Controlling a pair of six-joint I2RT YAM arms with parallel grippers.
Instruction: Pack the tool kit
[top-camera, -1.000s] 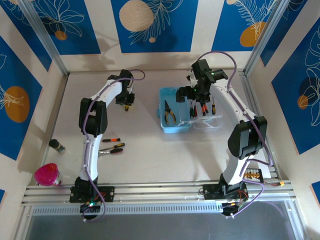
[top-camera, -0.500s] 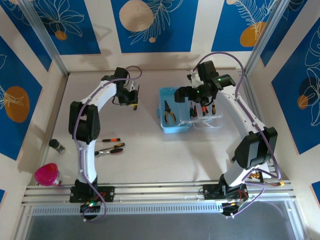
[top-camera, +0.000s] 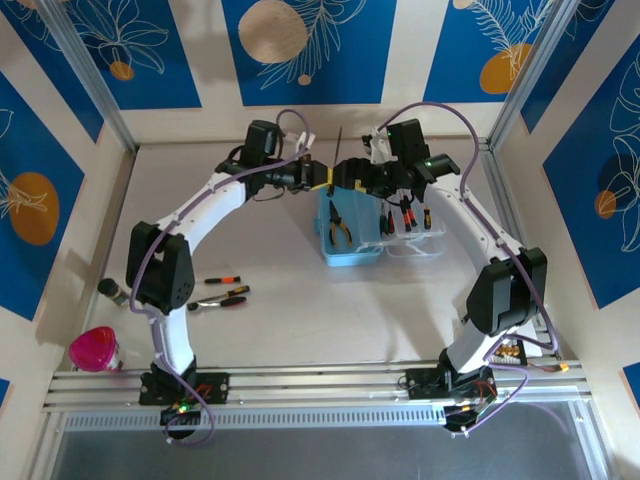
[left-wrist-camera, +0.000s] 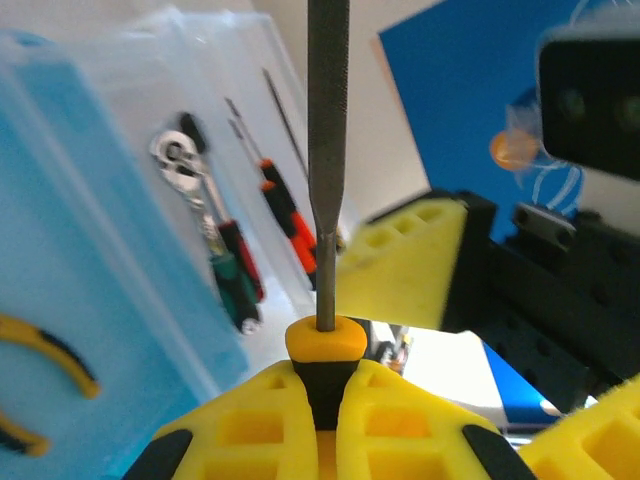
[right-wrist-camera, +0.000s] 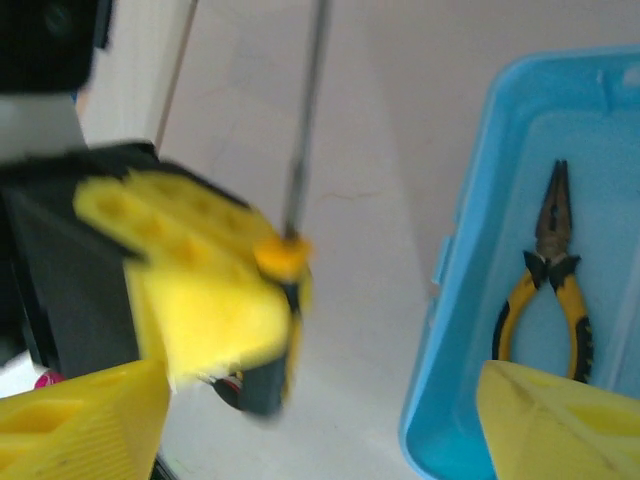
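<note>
The tool kit's light-blue case (top-camera: 350, 250) lies open at mid-table, yellow-handled pliers (top-camera: 340, 225) in its base and several screwdrivers in the clear lid (top-camera: 415, 240). My left gripper (top-camera: 322, 178) hangs over the case's far left corner, shut on the black-and-orange handle (left-wrist-camera: 325, 338) of a tool whose long grey shaft (left-wrist-camera: 328, 120) points up. My right gripper (top-camera: 352, 178) is open just to the right of it, facing it. In the right wrist view its yellow fingertips (right-wrist-camera: 90, 415) frame the left gripper (right-wrist-camera: 283, 262), the shaft (right-wrist-camera: 305, 130) and the case wall (right-wrist-camera: 455, 300).
A red-handled screwdriver (top-camera: 222, 279) and small pliers (top-camera: 222, 300) lie on the table left of centre. A black bottle (top-camera: 113, 291) and a pink cup (top-camera: 95, 350) stand near the front left. The table's back wall is close behind both grippers.
My left arm has swung right from the back left of the table to the case, carrying the tool. The right gripper has moved left to meet it, and its jaws have narrowed a little.
</note>
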